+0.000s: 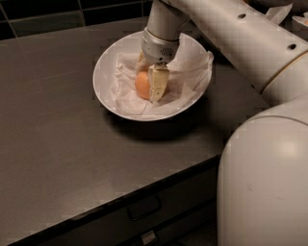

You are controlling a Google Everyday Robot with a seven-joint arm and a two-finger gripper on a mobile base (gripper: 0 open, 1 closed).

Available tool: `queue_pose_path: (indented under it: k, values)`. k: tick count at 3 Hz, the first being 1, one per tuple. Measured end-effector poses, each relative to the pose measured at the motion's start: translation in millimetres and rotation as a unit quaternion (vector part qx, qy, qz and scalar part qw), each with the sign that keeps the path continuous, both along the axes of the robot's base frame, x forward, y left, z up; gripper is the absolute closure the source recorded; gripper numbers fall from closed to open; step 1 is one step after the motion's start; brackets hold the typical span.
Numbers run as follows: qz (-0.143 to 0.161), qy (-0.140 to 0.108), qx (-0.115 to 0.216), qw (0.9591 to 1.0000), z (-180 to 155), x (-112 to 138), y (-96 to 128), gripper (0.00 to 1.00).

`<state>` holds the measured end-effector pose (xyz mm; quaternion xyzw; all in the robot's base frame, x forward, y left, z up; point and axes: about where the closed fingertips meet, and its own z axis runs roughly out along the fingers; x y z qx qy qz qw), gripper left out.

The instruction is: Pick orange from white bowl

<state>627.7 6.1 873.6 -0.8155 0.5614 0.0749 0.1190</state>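
Observation:
The orange [141,85] lies in the wide white bowl [107,93], on the crumpled white paper [126,91] that lines it. My gripper [149,79] reaches down into the bowl from above, at the end of the white arm. One pale finger [158,82] is at the orange's right side. The other finger [141,62] sits at its far upper side, partly hidden. The gripper is open around the orange, which still rests low in the bowl on the paper.
The bowl stands on a dark countertop [57,134] with a drawer front [144,211] below its front edge. My white arm and body [264,168] fill the right side. Dark tiles [48,19] line the back wall. White items [288,12] sit at the far right corner.

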Motion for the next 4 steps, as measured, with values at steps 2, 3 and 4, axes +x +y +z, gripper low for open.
queue_pose_path:
  k: [2, 3, 4]
  values:
    - [0.008, -0.012, 0.006, 0.9999, -9.4, -1.3, -2.2, 0.3]
    - [0.012, -0.018, 0.007, 0.9997, -13.6, -1.2, -3.8, 0.3]
    - [0.012, -0.018, 0.007, 0.9997, -13.6, -1.2, -3.8, 0.49]
